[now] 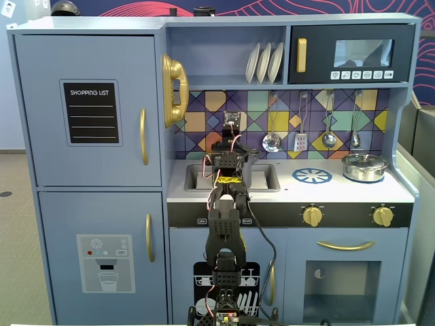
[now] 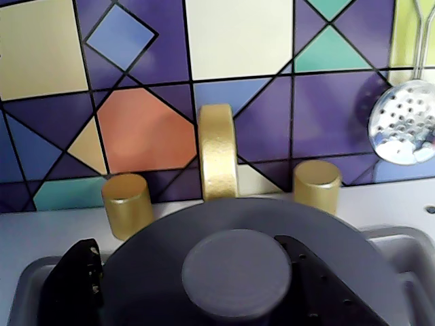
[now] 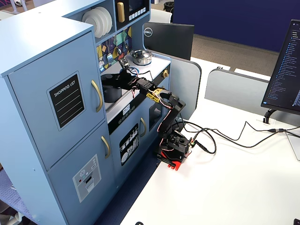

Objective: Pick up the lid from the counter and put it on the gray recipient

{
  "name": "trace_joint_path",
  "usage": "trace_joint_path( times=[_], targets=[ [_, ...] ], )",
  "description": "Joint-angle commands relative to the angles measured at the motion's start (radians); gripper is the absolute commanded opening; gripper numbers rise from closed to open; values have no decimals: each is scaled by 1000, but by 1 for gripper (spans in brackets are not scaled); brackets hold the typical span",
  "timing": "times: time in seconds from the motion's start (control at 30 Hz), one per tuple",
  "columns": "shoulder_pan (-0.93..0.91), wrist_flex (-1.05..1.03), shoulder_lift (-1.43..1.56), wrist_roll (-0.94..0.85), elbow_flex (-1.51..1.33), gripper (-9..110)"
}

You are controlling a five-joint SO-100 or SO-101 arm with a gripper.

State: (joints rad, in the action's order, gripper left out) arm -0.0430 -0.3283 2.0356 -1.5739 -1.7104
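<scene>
Over the sink [image 2: 27, 285], fingers [image 2: 75, 285] open over the lid [image 2: 163, 272], gray recipient hidden.

Lid [image 2: 238, 272] matte dark gray. Faucet [image 2: 218, 153] and knobs [image 2: 127, 204] gold. Backsplash [image 2: 136, 81] purple, cream, orange, teal geometric tiles, black outlines.

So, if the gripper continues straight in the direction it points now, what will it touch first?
Probably the gold faucet at the back of the sink. In the wrist view it stands directly ahead of the gripper, just beyond the lid, with the tiled wall behind it. Depth is unclear.
</scene>
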Motion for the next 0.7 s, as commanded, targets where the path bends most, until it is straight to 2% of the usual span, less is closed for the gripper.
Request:
trace_joint_path(
  times=[0.0,0.27,0.37,0.4,0.5,0.67],
  targets=[
    [8,-209,195,-14,94,23],
    [-21,-882,604,43,-18,12],
    [8,-1011,733,75,-179,4],
    [23,-1025,756,77,-244,0],
    [32,-1005,795,37,-462,0],
    [-8,-749,836,98,-828,0]
  ],
)
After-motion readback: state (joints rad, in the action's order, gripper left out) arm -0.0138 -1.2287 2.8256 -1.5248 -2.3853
